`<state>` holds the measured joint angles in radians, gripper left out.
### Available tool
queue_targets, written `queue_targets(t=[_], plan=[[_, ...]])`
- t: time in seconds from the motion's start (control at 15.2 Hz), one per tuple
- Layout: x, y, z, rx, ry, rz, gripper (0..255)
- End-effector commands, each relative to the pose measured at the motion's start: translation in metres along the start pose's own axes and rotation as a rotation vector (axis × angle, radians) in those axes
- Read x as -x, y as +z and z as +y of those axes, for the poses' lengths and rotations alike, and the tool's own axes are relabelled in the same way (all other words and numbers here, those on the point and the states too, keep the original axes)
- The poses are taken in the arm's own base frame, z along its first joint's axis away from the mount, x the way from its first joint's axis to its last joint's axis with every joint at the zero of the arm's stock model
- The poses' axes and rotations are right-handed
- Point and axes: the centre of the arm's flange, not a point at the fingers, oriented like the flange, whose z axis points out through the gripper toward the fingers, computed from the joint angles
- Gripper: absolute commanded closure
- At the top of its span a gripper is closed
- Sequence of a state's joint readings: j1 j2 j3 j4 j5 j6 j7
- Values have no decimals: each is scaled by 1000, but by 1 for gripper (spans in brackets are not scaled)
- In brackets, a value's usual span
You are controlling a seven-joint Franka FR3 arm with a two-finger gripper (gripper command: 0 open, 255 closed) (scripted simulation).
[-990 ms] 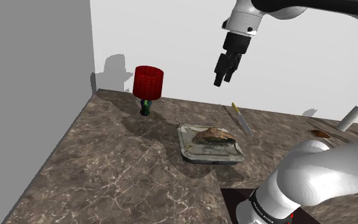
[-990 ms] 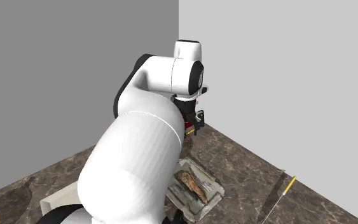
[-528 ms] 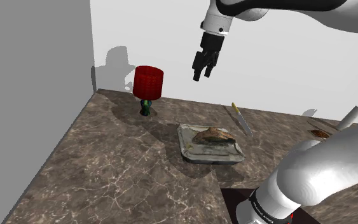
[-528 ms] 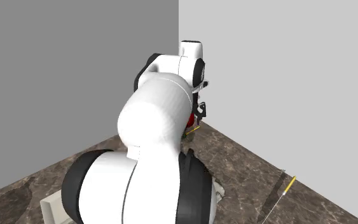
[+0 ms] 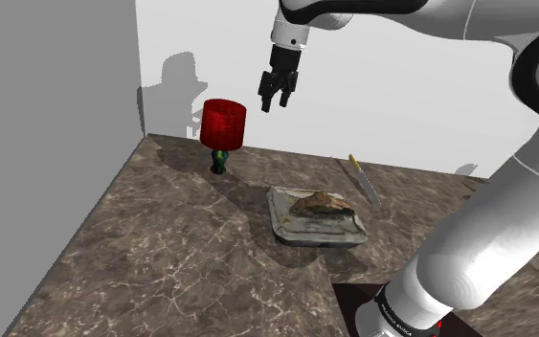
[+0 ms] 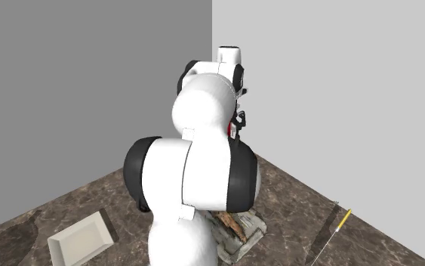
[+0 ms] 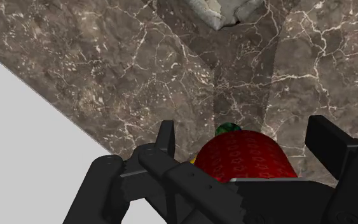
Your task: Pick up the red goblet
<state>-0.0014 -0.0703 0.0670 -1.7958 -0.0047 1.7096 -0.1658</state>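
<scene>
Dark veined stone counter [image 5: 181, 258] is being bounded by a grey wall [image 5: 47, 86] and a white wall [image 5: 420, 105] meeting at a corner. The red goblet [image 5: 223, 123] is being shown upright on its green stem near that corner. A metal tray [image 5: 275, 216] of food and a yellow-handled knife [image 5: 364, 179] are lying toward the shoulder view's right. The gripper [image 5: 275, 103], jaws being held apart, is being shown above the goblet without touching it. It has been carried leftward since a second ago, while the goblet is remaining unmoved.

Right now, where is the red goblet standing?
In the shoulder view the red goblet stands at the counter's far left corner, left of the tray, just below and left of the open gripper.
</scene>
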Motion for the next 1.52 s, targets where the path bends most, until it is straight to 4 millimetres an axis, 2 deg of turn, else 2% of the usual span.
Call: queue_targets(t=[0.0,0.66,1.12,1.25,1.32,1.45], plan=[[-26,9,7,5,-4,3,0],[-151,31,25,29,-26,12,0],[-151,68,25,29,-26,12,0],[-151,71,25,29,-26,12,0],[-152,71,24,29,-26,12,255],[-152,71,24,29,-26,12,255]])
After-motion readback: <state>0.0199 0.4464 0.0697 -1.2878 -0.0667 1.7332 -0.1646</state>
